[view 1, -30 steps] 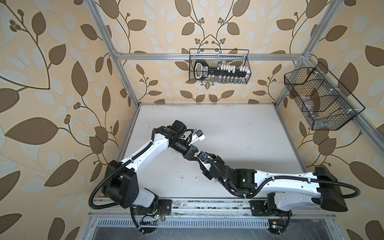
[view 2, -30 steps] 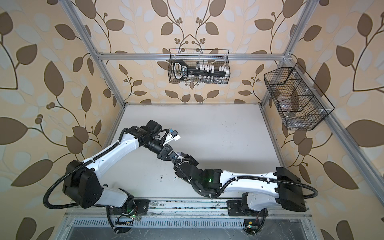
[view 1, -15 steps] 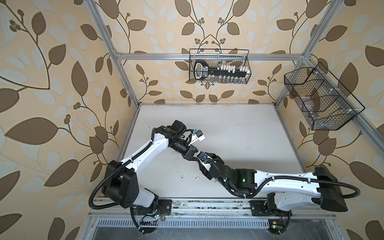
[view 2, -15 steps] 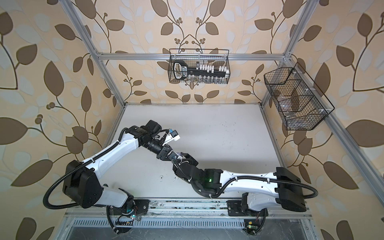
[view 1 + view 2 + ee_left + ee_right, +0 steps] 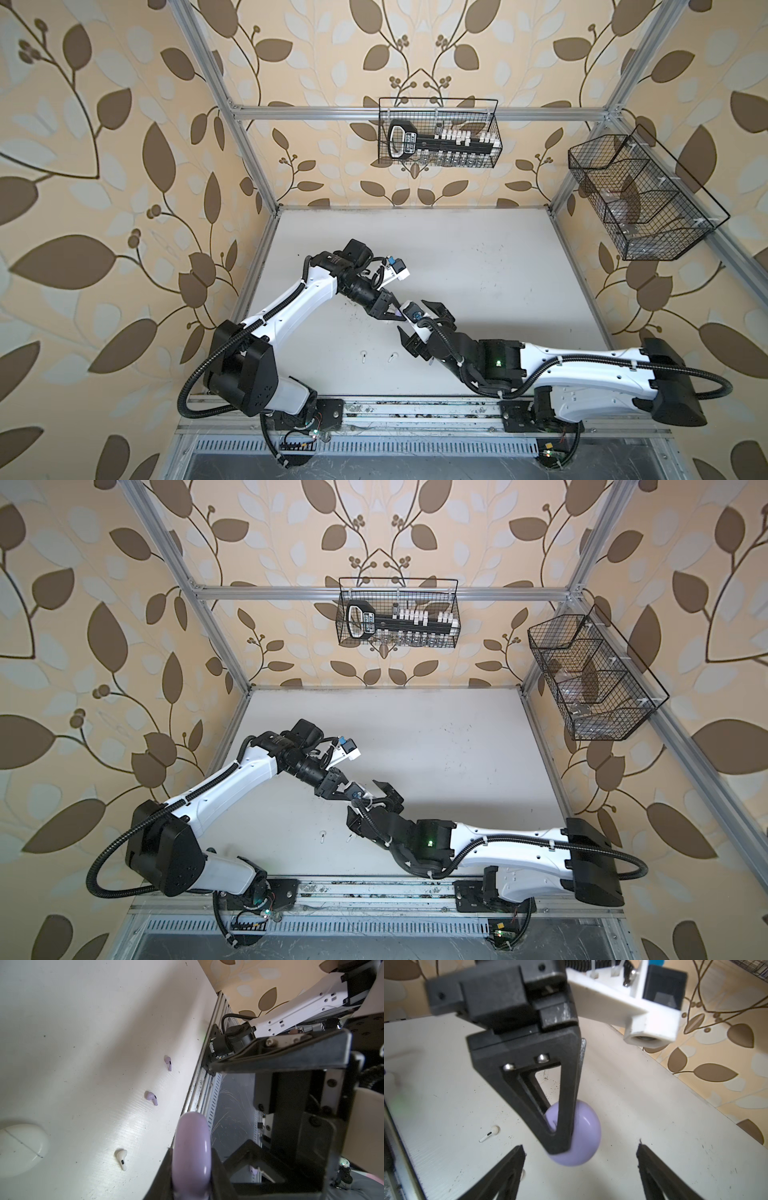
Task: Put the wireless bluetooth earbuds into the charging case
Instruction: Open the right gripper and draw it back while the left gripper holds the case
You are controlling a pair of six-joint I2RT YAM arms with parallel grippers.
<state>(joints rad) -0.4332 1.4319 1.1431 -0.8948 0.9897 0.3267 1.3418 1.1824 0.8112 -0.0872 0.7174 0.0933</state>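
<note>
Left fingers [image 5: 568, 1088] clenched on lavender case [image 5: 583, 1136]; right fingers [image 5: 660, 1172] spread, empty, just short of it. Hold case level; probably open it gently before fetching earbuds [image 5: 151, 1097].

Overhead stereo pair, close wrist views

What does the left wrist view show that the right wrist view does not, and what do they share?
Only the left wrist view: the white case and, clearly, two lavender earbuds on the table. Only the right wrist view: the left arm's camera on its white mount. Both: the lavender case clamped in the shut left pincer.
</note>
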